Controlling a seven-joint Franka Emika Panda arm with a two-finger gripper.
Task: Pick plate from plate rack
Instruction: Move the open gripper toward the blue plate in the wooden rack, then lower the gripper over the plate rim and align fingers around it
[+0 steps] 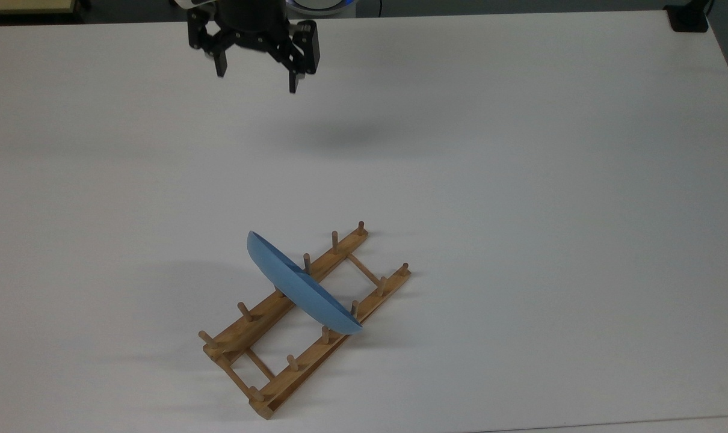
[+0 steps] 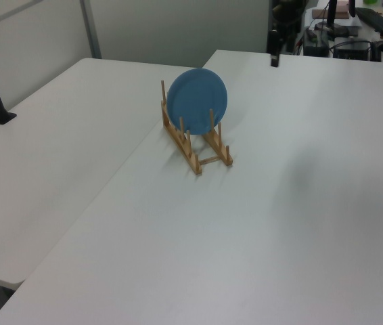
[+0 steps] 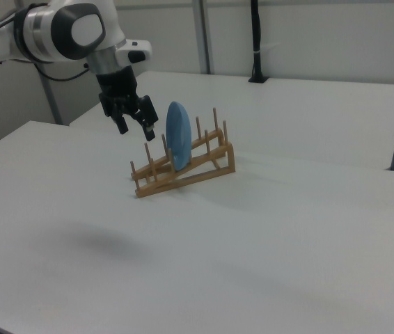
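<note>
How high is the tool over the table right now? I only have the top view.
Observer: In the right view the tool hangs well above the table, open, and apart from the plate.
Operator: Is the plate upright or tipped over?
Observer: Nearly upright on its edge, held between pegs of the plate rack. The left view shows its full round face.

No readable text — none anywhere
</note>
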